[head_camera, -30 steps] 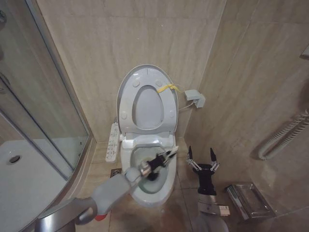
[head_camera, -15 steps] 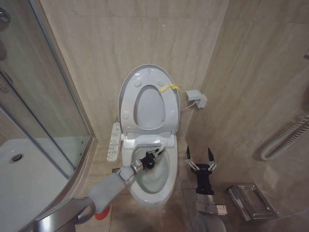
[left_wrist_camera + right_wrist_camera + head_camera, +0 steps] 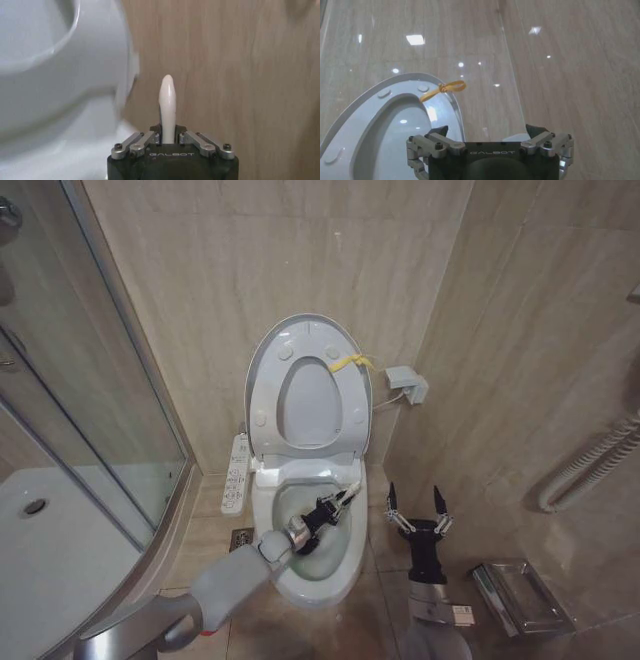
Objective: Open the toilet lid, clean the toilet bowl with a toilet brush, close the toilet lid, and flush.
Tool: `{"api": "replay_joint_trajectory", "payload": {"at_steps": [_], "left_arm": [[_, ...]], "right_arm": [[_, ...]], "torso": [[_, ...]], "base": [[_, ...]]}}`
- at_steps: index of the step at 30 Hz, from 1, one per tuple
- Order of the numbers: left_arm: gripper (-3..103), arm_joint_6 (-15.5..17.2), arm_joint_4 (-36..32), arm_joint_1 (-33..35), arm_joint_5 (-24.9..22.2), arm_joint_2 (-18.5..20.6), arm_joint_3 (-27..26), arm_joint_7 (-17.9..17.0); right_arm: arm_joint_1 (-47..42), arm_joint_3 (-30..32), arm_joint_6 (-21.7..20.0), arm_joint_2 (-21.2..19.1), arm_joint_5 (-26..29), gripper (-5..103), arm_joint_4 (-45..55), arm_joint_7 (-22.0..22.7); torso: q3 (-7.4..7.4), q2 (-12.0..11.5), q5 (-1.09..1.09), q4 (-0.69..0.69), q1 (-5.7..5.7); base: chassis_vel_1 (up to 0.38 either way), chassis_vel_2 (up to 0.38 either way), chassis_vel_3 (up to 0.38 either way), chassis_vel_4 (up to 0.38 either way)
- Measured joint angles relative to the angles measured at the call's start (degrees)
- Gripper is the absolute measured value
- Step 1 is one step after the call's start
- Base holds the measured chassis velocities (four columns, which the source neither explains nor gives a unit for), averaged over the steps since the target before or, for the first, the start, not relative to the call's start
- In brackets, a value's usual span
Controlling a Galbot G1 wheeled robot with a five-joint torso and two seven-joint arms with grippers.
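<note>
- Your left gripper [image 3: 334, 507] sits over the open bowl [image 3: 345, 565], clenched on the white brush [image 3: 348, 493] handle; the handle's end sticks out toward the bowl's right rim.
- The bristle end is hidden below the gripper, so you cannot tell whether it touches the ceramic.
- The lid [image 3: 262, 380] stands upright against the back wall, its greyish underside with round bumpers facing you and a yellow strap [image 3: 349, 361] at its upper right rim.
- Room is tight: a glass shower screen [image 3: 95, 380] runs close along the bowl's left, the side wall closes in on the right, and only a narrow strip of floor lies between the bowl and your right arm.
- Your right gripper [image 3: 417, 505] hangs just right of the bowl, fingers spread wide and pointing up, holding nothing.
- The left wrist view gives you the tapered, glossy handle tip [image 3: 167, 107] pinched between the metal fingers [image 3: 134, 144], with blurred white ceramic on one side and tan streaked tile on the other.
- The right wrist view shows the raised lid [image 3: 372, 123], the strap [image 3: 443, 89] and the shiny wall tile beyond the spread fingers [image 3: 427, 144].
</note>
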Motion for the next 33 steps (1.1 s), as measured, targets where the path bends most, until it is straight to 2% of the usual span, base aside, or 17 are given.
{"api": "replay_joint_trajectory", "payload": {"at_steps": [3, 5, 7, 9, 10, 11, 13, 15, 16, 21, 25, 27, 28, 29, 30, 32, 33], "left_arm": [[17, -0.31, -2.4, -0.33, -1.86, -0.03, 0.64, 0.84], [17, -0.36, -0.71, -0.28, -0.81, 0.04, 1.07, 1.31], [17, -0.43, 4.18, -0.15, 2.49, 0.55, 1.26, 1.47], [17, -0.61, 5.1, -0.14, 3.17, 0.65, 1.01, 1.29], [17, -0.49, 4.59, -0.13, 2.87, 0.94, 0.87, 0.91], [17, -0.07, 2.75, -0.13, 1.82, 1.17, 1.07, 0.73], [17, 0.32, 0.02, -0.23, 0.58, 1.1, 1.17, 0.71], [17, 0.54, -2.9, -0.47, 0.04, 0.4, 1.35, 0.59], [17, 0.54, -2.26, -0.48, 0.93, 0.24, 1.86, 0.26], [17, 1.05, 1.79, -0.12, 2.69, 1.05, 2.49, -1.34], [17, 1.72, -0.39, -0.95, -0.59, 1.68, 1.36, -2.07], [17, 0.9, -2.25, -1.4, -2.5, 0.78, 0.9, -1.46], [17, 0.9, -2.25, -1.4, -2.5, 0.78, 0.9, -1.46], [17, 0.54, -1.26, -1.15, -1.9, 0.72, 1.38, -1.3], [17, 0.48, 0.97, -0.83, -0.31, 0.94, 1.75, -1.23], [17, 0.0, 4.9, -0.52, 2.99, 1.73, 1.54, -1.14], [17, 0.0, 4.9, -0.52, 2.99, 1.73, 1.54, -1.14]], "right_arm": [[0.13, -0.12, -0.02, 0.26, -0.05, 100, -0.01, 0.0], [0.12, -0.26, -0.05, 0.33, -0.12, 100, 0.03, 0.0], [0.05, -0.31, -0.13, 0.39, -0.19, 100, 0.22, 0.01], [0.06, -0.35, -0.17, 0.42, -0.18, 100, 0.33, 0.0], [0.04, -0.31, -0.21, 0.35, -0.14, 100, 0.47, 0.0], [0.04, -0.09, -0.23, 0.17, -0.12, 100, 0.47, 0.01], [0.07, 0.07, -0.25, 0.08, -0.09, 100, 0.42, 0.02], [0.1, 0.14, -0.26, 0.12, -0.09, 100, 0.4, 0.01], [0.02, 0.11, -0.27, 0.21, -0.08, 100, 0.41, 0.02], [-0.34, 0.03, -0.27, 0.0, -0.09, 100, 0.83, 0.02], [-0.37, 0.34, -0.21, -0.6, 0.07, 100, 0.57, 0.04], [-0.12, 0.33, -0.16, -0.21, 0.11, 100, 0.28, 0.04], [-0.12, 0.33, -0.16, -0.21, 0.11, 100, 0.28, 0.04], [-0.08, 0.2, -0.14, 0.05, 0.09, 100, 0.25, 0.05], [-0.11, 0.07, -0.13, 0.12, 0.11, 100, 0.25, 0.06], [-0.41, -0.15, -0.11, 0.0, 0.06, 100, 0.36, 0.06], [-0.41, -0.15, -0.11, 0.0, 0.06, 100, 0.36, 0.06]], "torso": [[-0.02, 0.02, -0.03, -0.09, -0.02], [-0.02, 0.01, -0.02, -0.1, -0.02], [0.0, 0.0, -0.01, -0.02, -0.01], [-0.01, 0.01, 0.0, 0.02, -0.01], [-0.03, 0.02, -0.02, -0.02, -0.02], [-0.01, 0.01, 0.0, 0.04, -0.01], [0.01, -0.01, 0.02, 0.03, 0.01], [-0.03, 0.02, -0.06, -0.11, -0.02], [-0.02, 0.01, -0.03, -0.12, -0.02], [-0.01, 0.0, -0.01, -0.03, -0.01], [0.0, 0.0, 0.0, 0.03, -0.01], [-0.02, 0.01, -0.02, -0.08, -0.01], [-0.02, 0.01, -0.02, -0.08, -0.01], [-0.02, 0.02, -0.04, -0.13, -0.01], [-0.01, 0.01, -0.05, -0.11, -0.01], [-0.01, 0.01, 0.0, 0.02, -0.01], [-0.01, 0.01, 0.0, 0.02, -0.01]], "base": [[0.0, 0.0, 0.0, 0.0], [0.0, 0.0, 0.0, 0.0], [-0.018, -0.058, -0.002, 0.0], [0.0, 0.0, 0.0, 0.0], [0.0, 0.0, 0.0, 0.0], [0.0, 0.0, 0.0, 0.0], [0.0, 0.0, 0.0, 0.0], [0.0, 0.0, 0.0, 0.0], [0.0, 0.0, 0.0, 0.0], [0.0, 0.0, 0.0, 0.0], [0.0, 0.0, 0.0, 0.0], [0.0, 0.0, 0.0, 0.0], [0.0, 0.0, 0.0, 0.0], [0.0, 0.0, 0.0, 0.0], [0.0, 0.0, 0.0, 0.0], [0.0, 0.0, 0.0, 0.0], [0.0, 0.0, 0.0, 0.0]]}}
